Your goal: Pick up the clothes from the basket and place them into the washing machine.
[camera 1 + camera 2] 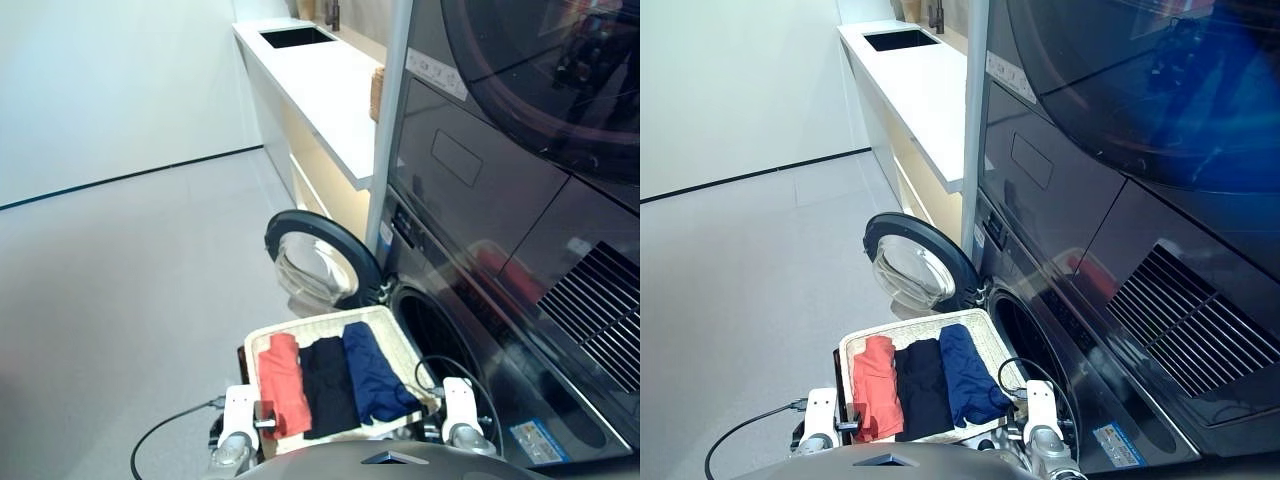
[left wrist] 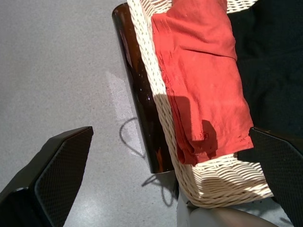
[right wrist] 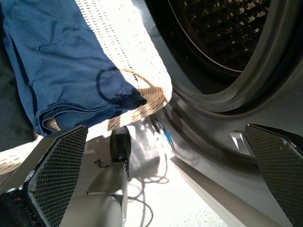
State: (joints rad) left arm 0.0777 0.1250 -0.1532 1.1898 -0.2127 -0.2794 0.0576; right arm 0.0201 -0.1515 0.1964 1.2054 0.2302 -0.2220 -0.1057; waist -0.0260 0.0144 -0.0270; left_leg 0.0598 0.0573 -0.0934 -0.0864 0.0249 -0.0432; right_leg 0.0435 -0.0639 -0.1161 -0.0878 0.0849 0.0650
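in the head views the cream woven wicker basket (image 1: 392, 330), a shallow rounded-corner rectangle, sits just ahead of and between the two tools, its right edge right beside the open porthole of the glossy dark grey washing machine (image 1: 440, 345). three soft folded garments lie side by side in it, their long axes running away from the tools alongside the machine: the red-orange garment (image 1: 283, 384) nearest the left tool (image 1: 236, 432), the black garment (image 1: 328, 385) in the middle, the navy garment (image 1: 375, 373) nearest the right tool (image 1: 458, 418). the round dark-rimmed glass door (image 1: 322, 261) stands swung open beyond the basket, further from both tools, and a white surface (image 1: 325, 85) with a dark rectangular sink runs far ahead. in the left wrist view the left tool's textured black fingers (image 2: 57, 177) are spread wide apart and empty, the red-orange cloth folded inside the wicker rim between them, a glossy dark brown bar beside the basket wall above the speckled grey floor (image 2: 57, 71). in the right wrist view the right tool's fingers (image 3: 54, 175) also stand wide apart holding nothing, the navy garment's folded edge on the weave near one finger, the perforated steel drum (image 3: 222, 26) and its ringed seal ahead of the other.
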